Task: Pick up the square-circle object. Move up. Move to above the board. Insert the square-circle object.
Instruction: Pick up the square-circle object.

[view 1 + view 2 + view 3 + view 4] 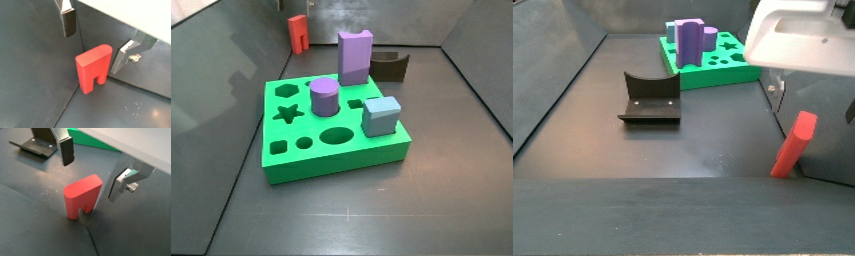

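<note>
The square-circle object [92, 69] is a red-orange block with a rounded top and a slot at its foot. It stands upright on the dark floor in both wrist views [83, 196] and both side views [298, 33] [792, 146]. My gripper [95, 42] is open, directly over the block. One finger [67, 151] is on each side of it, and neither touches it. In a side view the gripper [810, 100] hangs from its white body just above the block's top. The green board [338, 158] lies apart from the block and also shows in a side view [727, 72].
On the board stand a purple cylinder [325, 98], a tall purple block [356, 58] and a blue block [381, 114]. The dark fixture [651, 98] stands apart from the board and the red block. Grey walls enclose the floor.
</note>
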Tool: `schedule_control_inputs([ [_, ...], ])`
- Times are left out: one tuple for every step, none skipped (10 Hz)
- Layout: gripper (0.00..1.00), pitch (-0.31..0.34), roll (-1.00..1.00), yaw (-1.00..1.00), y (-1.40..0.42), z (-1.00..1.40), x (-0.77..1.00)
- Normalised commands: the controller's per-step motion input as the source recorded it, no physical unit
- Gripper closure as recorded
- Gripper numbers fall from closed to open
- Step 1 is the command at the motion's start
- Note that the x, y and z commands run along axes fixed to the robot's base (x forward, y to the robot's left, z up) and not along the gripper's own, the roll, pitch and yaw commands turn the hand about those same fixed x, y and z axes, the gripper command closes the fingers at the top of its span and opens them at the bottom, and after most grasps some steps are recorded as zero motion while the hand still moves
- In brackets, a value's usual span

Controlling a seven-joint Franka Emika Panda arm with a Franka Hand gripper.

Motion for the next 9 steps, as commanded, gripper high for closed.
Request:
schedule_control_inputs([
  [0.00, -0.067, -0.23, -0.41, 0.24, -0.57, 0.05],
  [0.00, -0.074, -0.25, -0.29, 0.22, -0.61, 0.00],
  [0.00, -0.087, -0.26, -0.23, 0.19, -0.60, 0.02],
  [0.00, -0.079, -0.18, -0.19, 0.01, -0.73, 0.07],
  [0.00, -0.041, -0.13, -0.15, 0.00, -0.81, 0.09],
  [0.00, 0.000, -0.06, -0.10, -0.11, -0.72, 0.15],
  [0.00, 0.000, -0.03, -0.08, -0.08, -0.68, 0.21],
  [0.00, 0.000, -0.03, -0.09, 0.00, -0.73, 0.11],
  [0.00, 0.000, -0.04, -0.07, 0.00, -0.84, 0.01],
])
